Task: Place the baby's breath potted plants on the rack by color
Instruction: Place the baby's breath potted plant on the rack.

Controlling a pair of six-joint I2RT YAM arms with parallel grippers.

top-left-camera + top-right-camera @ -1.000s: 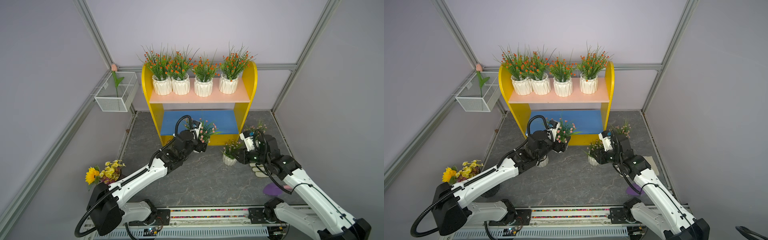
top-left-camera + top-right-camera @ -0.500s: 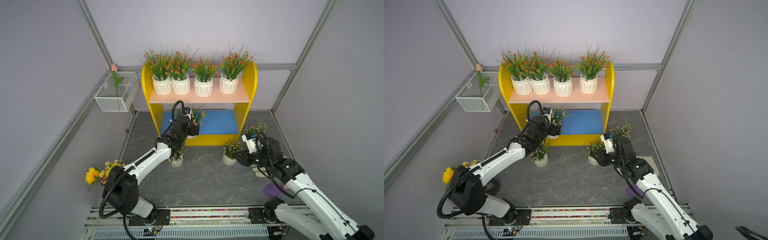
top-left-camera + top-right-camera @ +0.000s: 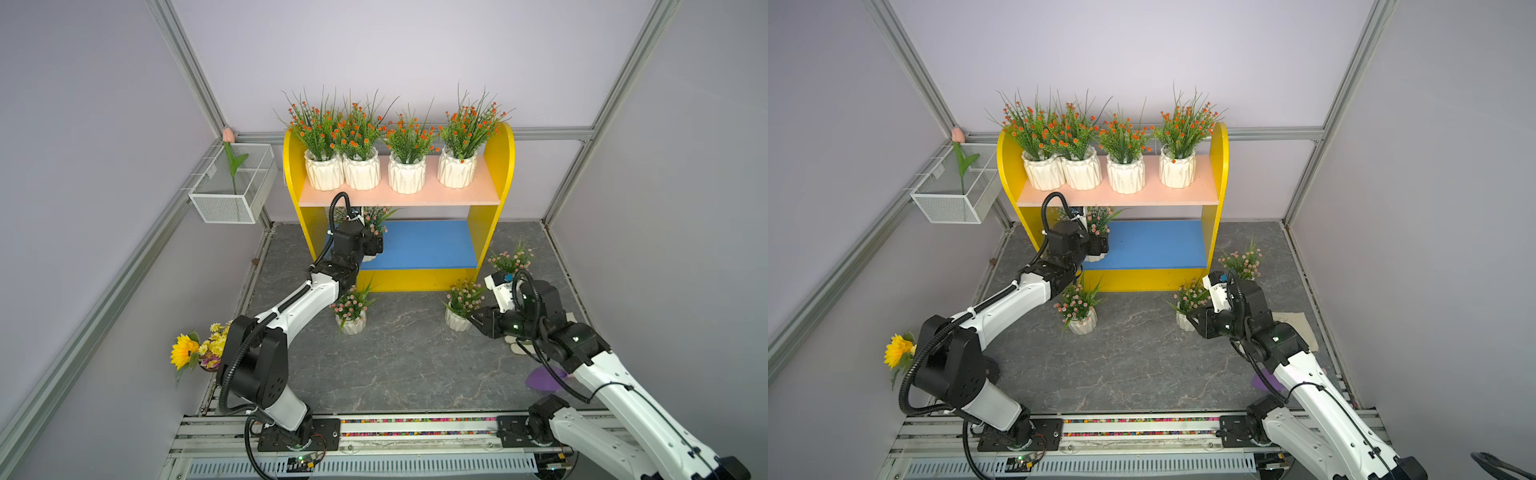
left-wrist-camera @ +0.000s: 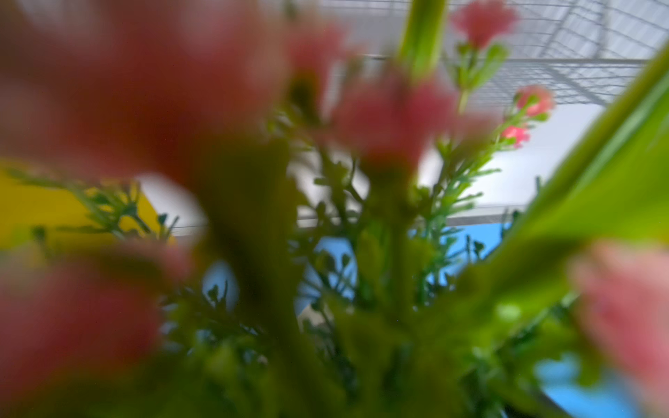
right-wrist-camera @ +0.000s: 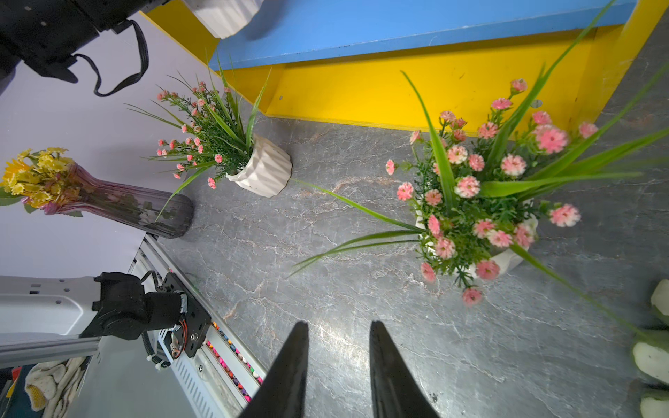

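Observation:
The rack [image 3: 492,199] holds several orange baby's breath potted plants [image 3: 405,143] in a row on its peach upper board. My left gripper [image 3: 374,245] is shut on a pink plant [image 3: 376,218] at the left end of the blue lower board [image 3: 428,245]. Its white pot [image 5: 224,18] sits just over that board. Blurred blossoms [image 4: 398,119] fill the left wrist view and hide the jaws. Three pink plants stand on the floor: one [image 3: 351,307] below the left arm, one [image 3: 461,297] beside my open, empty right gripper [image 5: 338,325], and one [image 3: 509,259] by the rack's right panel.
A white wire basket [image 3: 232,195] with a tulip hangs on the left wall. A glass vase with a sunflower bouquet [image 3: 195,349] stands at the left floor edge. White-green items [image 5: 655,354] and a purple object [image 3: 544,380] lie near the right arm. The arms' rail [image 3: 374,428] runs along the front.
The left arm has carried the pink plant from in front of the rack level, back and left, to the left end of the lower board. The right arm has barely shifted.

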